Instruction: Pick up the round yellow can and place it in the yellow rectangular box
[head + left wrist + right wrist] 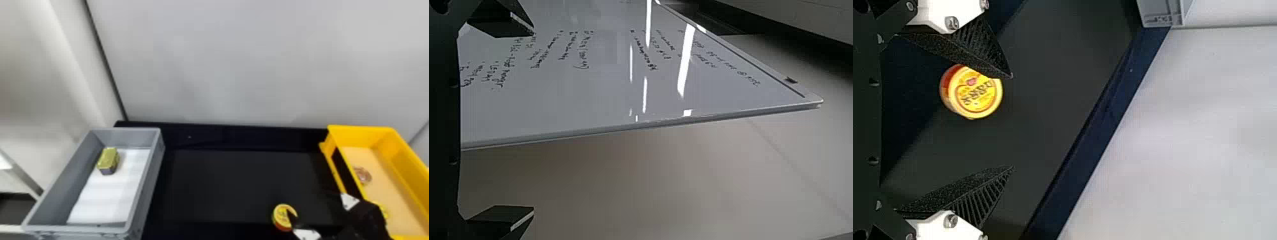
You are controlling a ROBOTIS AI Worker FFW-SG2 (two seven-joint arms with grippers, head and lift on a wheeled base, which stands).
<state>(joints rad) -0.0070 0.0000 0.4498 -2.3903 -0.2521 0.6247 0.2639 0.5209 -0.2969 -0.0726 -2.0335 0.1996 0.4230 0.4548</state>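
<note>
Right wrist view: the right gripper spreads wide about the can, empty, likely so closing traps it; the left gripper gapes empty.

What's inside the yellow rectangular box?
A round brownish item and, nearer, a yellow item, partly hidden by the right claw. What else the claw or left wall covers can't be seen.

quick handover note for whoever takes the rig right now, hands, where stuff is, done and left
Right hand: open, over the round yellow can, one finger overlapping it in the wrist view; no grip.
Left hand: open, empty, in front of a whiteboard.
Can: on the black table, left of the yellow box.
Done: right hand at the can.
Left to do: grip, lift, place in the box.
</note>
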